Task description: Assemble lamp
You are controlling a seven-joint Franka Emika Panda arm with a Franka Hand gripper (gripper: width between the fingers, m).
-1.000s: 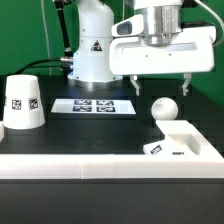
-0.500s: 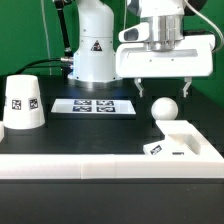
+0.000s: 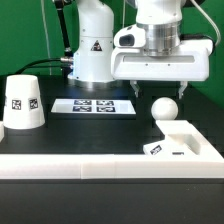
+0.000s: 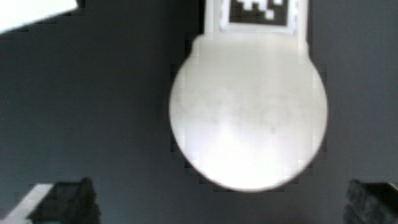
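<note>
The ball-shaped white bulb (image 3: 164,109) lies on the dark table, just behind the low angular base (image 3: 182,140) at the exterior view's right. My gripper (image 3: 162,88) hangs open right above the bulb, one finger on each side of it, holding nothing. In the wrist view the bulb (image 4: 249,105) fills the middle, with its tag at one end. The gripper (image 4: 217,205) shows two dark fingertips (image 4: 63,200) set wide apart. The tapered shade (image 3: 22,103) stands mouth down at the exterior view's left.
The marker board (image 3: 95,105) lies flat in front of the robot's white pedestal (image 3: 92,50). A long white rail (image 3: 90,165) runs along the table's front edge.
The gripper has shifted slightly above the bulb and come down a little. It stays open. The lamp parts have not moved.
</note>
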